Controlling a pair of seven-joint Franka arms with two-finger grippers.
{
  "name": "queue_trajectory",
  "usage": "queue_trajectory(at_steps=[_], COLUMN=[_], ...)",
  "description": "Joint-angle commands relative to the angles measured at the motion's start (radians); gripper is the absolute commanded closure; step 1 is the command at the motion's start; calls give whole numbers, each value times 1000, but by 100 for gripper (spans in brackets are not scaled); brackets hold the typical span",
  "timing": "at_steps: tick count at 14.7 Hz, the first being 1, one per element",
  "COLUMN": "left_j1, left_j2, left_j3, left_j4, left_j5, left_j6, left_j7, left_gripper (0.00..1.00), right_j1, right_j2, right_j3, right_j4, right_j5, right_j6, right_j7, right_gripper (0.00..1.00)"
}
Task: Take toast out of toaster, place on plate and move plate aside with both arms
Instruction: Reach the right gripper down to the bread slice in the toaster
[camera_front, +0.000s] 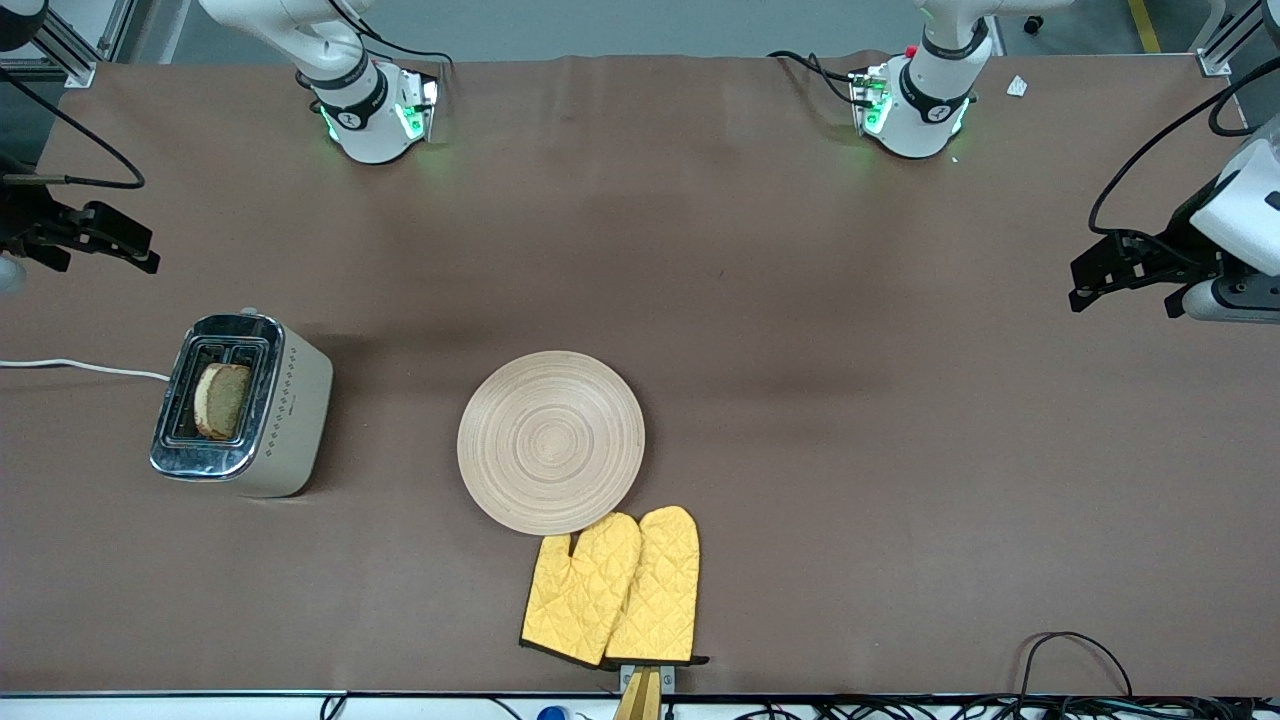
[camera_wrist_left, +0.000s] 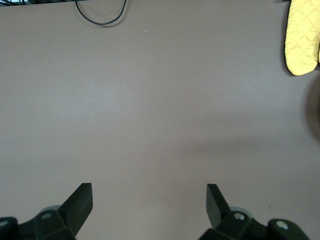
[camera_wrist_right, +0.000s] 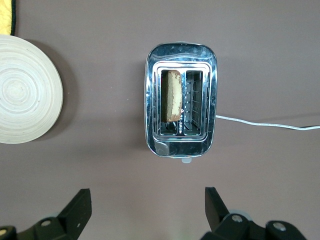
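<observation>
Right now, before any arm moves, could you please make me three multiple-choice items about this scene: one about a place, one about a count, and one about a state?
1. Where is the toast?
A. On the plate
B. In a slot of the toaster
C. On the oven mitts

2. How many yellow oven mitts lie on the table?
A. One
B. Two
C. Three

3. How are the fingers of the right gripper?
A. Open, holding nothing
B. Shut on the toast
C. Shut on the plate

Answers:
1 B: the slice stands upright in one slot of the toaster, and the plate is bare.
2 B: two oven mitts lie side by side, nearer to the front camera than the plate.
3 A: the right gripper hangs over the table beside the toaster with a wide gap between its fingers; the left gripper is open too, over bare table.
</observation>
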Motion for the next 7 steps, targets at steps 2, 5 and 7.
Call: queue_trajectory(at_steps=[2,5,7], left_j1=[-1,1,-1], left_j2=[1,1,1], left_j3=[-1,-3,-3], left_j4=[29,27,24], left_j5=[1,0,1], left_j6=[-8,-8,-11], left_j7=[11,12,5], left_gripper=[0,0,0], right_j1=[-9,-12,-11], right_j2=[-31,-23,-9], right_j3=[8,7,7], right_j4=[-36,-37,-69], right_j5=[7,7,7], right_j6=[12,18,38], right_j7=[-10,-12,-12], right_gripper=[0,0,0])
